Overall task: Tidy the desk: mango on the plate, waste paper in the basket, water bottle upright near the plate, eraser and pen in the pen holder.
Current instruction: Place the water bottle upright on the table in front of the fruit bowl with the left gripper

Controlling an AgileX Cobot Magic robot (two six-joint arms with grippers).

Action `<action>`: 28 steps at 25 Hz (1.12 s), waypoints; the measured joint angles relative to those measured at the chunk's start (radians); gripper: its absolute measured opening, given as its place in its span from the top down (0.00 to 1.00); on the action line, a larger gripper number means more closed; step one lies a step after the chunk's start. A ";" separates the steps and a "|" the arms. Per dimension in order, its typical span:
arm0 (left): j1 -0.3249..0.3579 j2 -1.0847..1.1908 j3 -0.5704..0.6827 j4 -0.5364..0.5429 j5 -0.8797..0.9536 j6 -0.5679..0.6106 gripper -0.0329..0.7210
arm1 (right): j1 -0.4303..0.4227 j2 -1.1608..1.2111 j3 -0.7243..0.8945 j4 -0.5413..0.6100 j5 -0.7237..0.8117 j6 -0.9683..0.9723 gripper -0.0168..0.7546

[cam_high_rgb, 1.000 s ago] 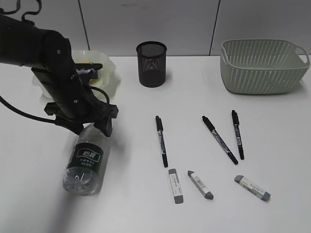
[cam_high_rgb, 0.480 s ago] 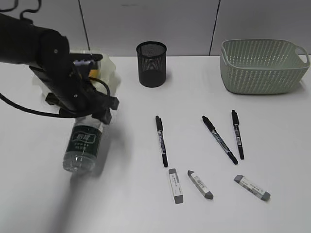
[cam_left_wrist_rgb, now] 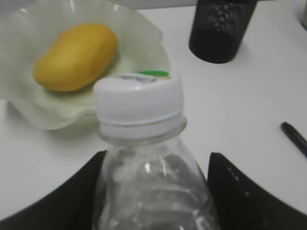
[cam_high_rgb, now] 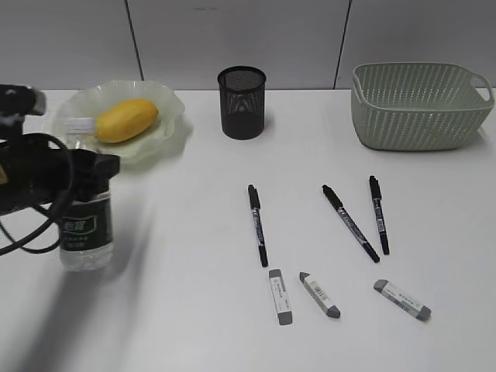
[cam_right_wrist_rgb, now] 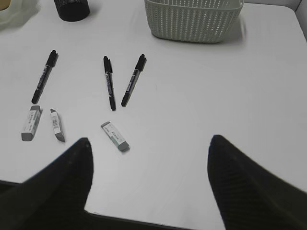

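The water bottle (cam_high_rgb: 85, 225) is held upright just in front of the plate (cam_high_rgb: 167, 128). My left gripper (cam_high_rgb: 91, 167) is shut on its neck, with a jaw on each side in the left wrist view (cam_left_wrist_rgb: 153, 167). The mango (cam_high_rgb: 128, 118) lies on the plate. Three black pens (cam_high_rgb: 257, 225) and three erasers (cam_high_rgb: 280, 297) lie on the desk's right half. The pen holder (cam_high_rgb: 242, 102) stands at the back. The basket (cam_high_rgb: 418, 105) is at the back right. My right gripper (cam_right_wrist_rgb: 149, 158) is open and empty above the front right. No waste paper shows.
The other two pens (cam_high_rgb: 350, 222) (cam_high_rgb: 379, 214) lie close together right of centre. The other erasers (cam_high_rgb: 320, 295) (cam_high_rgb: 402, 300) lie near the front edge. A grey wall stands behind the desk.
My left gripper swung the bottle from lying on its side to upright and moved left, uncovering the plate and mango.
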 joint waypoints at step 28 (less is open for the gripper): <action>0.222 0.389 0.049 0.005 -0.833 0.197 0.35 | 0.000 0.000 0.000 0.000 0.000 0.000 0.22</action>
